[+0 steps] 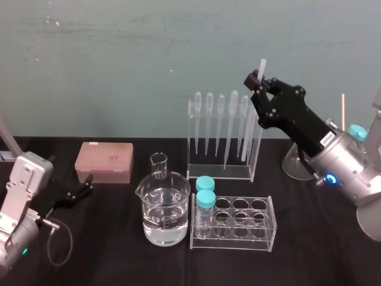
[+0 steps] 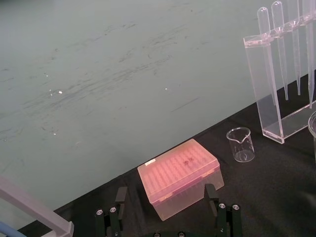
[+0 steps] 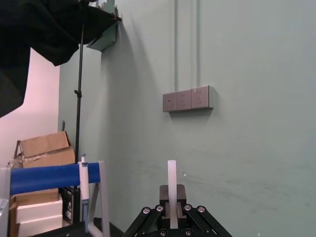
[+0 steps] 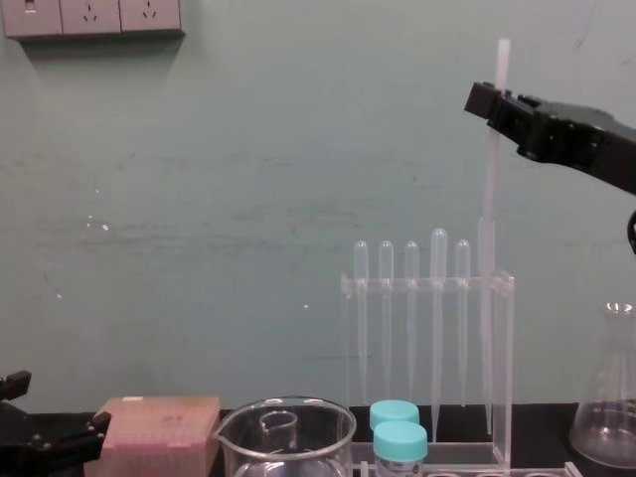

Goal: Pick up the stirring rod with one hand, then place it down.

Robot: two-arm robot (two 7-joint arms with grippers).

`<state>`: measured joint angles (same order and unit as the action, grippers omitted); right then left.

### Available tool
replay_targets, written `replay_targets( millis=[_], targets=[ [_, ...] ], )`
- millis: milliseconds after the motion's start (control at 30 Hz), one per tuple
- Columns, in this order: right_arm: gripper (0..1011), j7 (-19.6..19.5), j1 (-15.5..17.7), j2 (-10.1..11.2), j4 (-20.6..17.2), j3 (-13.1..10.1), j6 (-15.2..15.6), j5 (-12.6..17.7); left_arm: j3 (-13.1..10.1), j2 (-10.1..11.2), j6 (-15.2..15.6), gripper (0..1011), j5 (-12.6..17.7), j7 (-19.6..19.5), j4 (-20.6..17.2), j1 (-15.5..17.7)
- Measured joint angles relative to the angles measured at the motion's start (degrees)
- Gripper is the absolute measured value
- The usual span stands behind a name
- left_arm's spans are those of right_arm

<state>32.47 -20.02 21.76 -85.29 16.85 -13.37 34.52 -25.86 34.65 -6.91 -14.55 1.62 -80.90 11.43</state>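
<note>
Right gripper point(image 1: 260, 88) jaws pinched on the stirring rod point(image 3: 172, 180) near its top, holding it upright at the right end of the pipette rack point(image 4: 427, 285) — its lower part seems to reach down inside the rack. The grasp looks done; only setting down is left. Left gripper point(image 1: 89, 183) sits low over the table point(image 1: 309, 256), jaws spread, beside one pink tip box point(image 1: 104, 162). Counted — one rod, six pipettes point(image 4: 437, 298), two beakers point(image 1: 164, 208), two blue-capped tubes point(image 1: 206, 199).
</note>
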Motion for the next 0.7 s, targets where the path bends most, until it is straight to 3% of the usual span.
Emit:
replay_targets(
  millis=[333,700],
  targets=[
    [70,0.17,3.74,1.08,0.87,0.6,1.45,0.88,0.0,0.0,0.0,1000,0.0,0.0,0.0,0.0],
    [70,0.34,3.52,0.3,5.02,1.79,0.39,-1.12,0.0,0.0,0.0,1000,0.0,0.0,0.0,0.0]
  ],
)
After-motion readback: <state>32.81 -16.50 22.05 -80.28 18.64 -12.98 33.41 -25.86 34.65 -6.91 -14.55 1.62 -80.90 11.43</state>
